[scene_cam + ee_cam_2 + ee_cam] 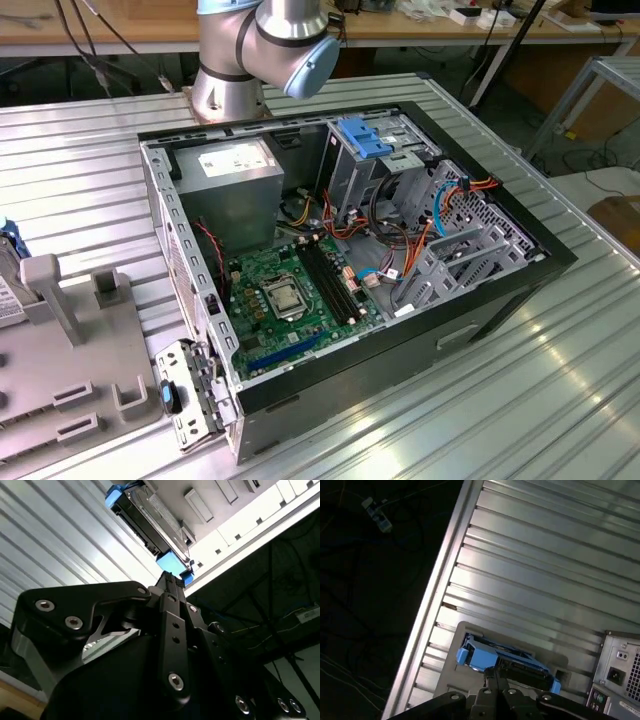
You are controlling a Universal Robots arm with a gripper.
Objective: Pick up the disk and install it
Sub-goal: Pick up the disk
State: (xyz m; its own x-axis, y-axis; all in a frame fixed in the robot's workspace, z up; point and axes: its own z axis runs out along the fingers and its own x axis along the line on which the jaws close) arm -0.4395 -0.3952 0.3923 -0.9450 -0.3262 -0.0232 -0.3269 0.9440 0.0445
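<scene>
While the hand (494, 674) hangs over the ribbed table (545, 555), its fingers are pressed together with nothing between them. Straight beyond the fingertips, in both wrist views, sits the disk (485, 657), blue rails bright, seated in a grey holder (470, 629). It's close to the hand, though I cannot tell whether they touch. Off to one side of the hand is the back corner of the computer case (620, 680). In the exterior view that case lies open, with orange and red cables (410, 245) sprawling between the blue-clipped drive cage (365, 140) and the motherboard (290, 290).
</scene>
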